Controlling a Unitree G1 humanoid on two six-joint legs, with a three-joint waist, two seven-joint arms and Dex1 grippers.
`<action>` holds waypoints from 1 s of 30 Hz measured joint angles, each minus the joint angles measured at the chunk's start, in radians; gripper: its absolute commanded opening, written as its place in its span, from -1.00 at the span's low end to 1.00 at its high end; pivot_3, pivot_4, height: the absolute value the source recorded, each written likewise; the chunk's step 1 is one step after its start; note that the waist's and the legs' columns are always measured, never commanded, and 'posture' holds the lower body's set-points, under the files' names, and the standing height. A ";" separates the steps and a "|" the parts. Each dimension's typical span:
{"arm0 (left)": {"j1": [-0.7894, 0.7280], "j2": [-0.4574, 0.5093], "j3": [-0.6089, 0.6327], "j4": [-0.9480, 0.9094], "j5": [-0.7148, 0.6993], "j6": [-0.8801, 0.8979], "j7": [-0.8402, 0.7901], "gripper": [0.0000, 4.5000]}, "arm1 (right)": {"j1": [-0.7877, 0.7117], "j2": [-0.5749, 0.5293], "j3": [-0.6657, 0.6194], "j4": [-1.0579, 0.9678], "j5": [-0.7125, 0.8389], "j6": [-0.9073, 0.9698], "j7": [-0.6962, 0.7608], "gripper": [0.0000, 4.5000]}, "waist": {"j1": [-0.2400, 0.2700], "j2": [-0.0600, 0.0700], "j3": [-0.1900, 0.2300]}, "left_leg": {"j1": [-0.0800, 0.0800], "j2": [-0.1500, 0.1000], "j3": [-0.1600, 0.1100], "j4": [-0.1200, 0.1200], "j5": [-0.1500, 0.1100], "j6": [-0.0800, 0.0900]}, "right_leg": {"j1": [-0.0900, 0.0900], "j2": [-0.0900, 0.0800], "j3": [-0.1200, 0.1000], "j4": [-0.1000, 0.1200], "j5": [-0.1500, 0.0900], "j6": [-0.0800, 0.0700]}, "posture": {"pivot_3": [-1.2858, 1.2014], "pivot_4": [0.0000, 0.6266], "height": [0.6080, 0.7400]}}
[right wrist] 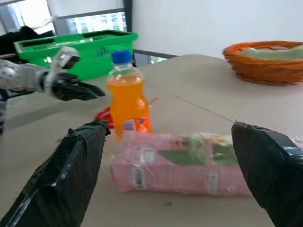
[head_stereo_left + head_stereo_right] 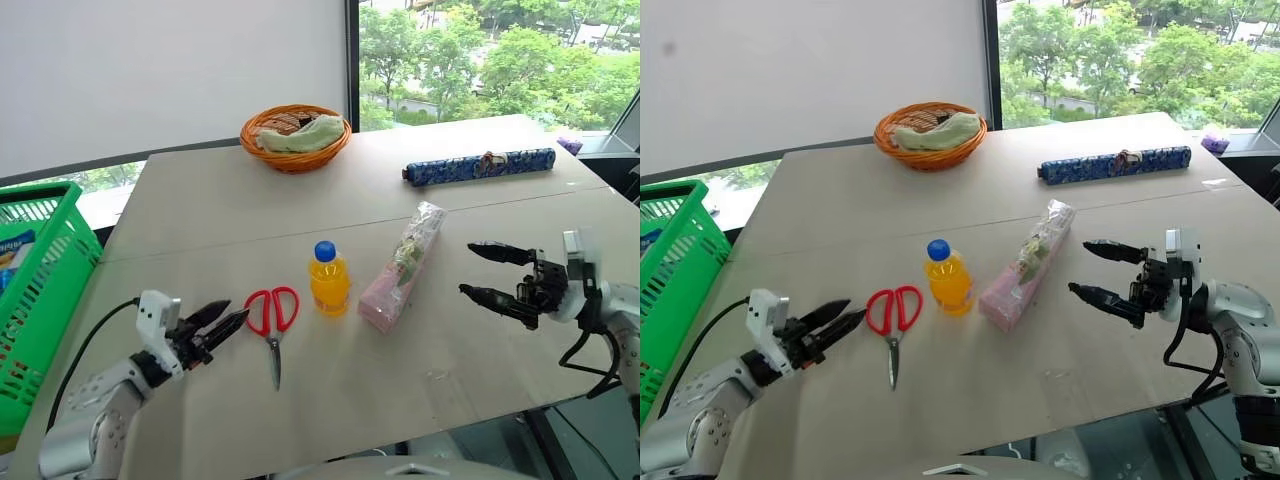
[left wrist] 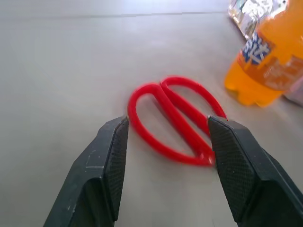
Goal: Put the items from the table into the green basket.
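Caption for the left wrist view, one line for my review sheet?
Open left gripper faces the red-handled scissors on the table, orange bottle beyond.

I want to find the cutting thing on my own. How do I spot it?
Look at the pale table, near its front edge. Three things lie in a row; the scissors are left of the orange bottle and pink packet. They alone have red loop handles.

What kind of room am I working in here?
Probably an upper-floor office or lab, set up for testing: a plain panelled table stands against a big window overlooking treetops, beside a bare white wall, with a green basket at the table's edge.
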 measured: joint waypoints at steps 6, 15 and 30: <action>-0.066 0.063 -0.070 0.037 0.090 0.109 0.105 0.20 | -0.027 -0.002 0.028 -0.069 0.002 0.024 -0.014 1.00 | -0.003 -0.001 -0.001 | 0.000 0.000 0.000 0.000 0.000 0.000 | 0.000 0.000 0.000 0.000 0.000 0.000 | -0.17 -1.00 1.00; -0.111 0.062 -0.132 0.070 0.197 0.110 0.198 -0.03 | -0.035 -0.039 0.069 -0.179 -0.057 0.010 -0.054 1.00 | -0.001 -0.002 -0.002 | 0.000 0.000 0.000 0.000 0.000 0.000 | -0.001 0.000 0.000 0.001 0.000 -0.001 | -0.17 -1.00 1.00; -0.181 0.022 -0.138 0.141 0.207 0.111 0.221 -0.98 | -0.024 -0.072 0.083 -0.206 -0.087 0.025 -0.099 1.00 | -0.003 -0.004 -0.006 | 0.000 0.000 0.000 0.002 0.000 0.000 | -0.001 0.000 0.000 0.001 0.001 -0.002 | -0.18 -1.00 1.00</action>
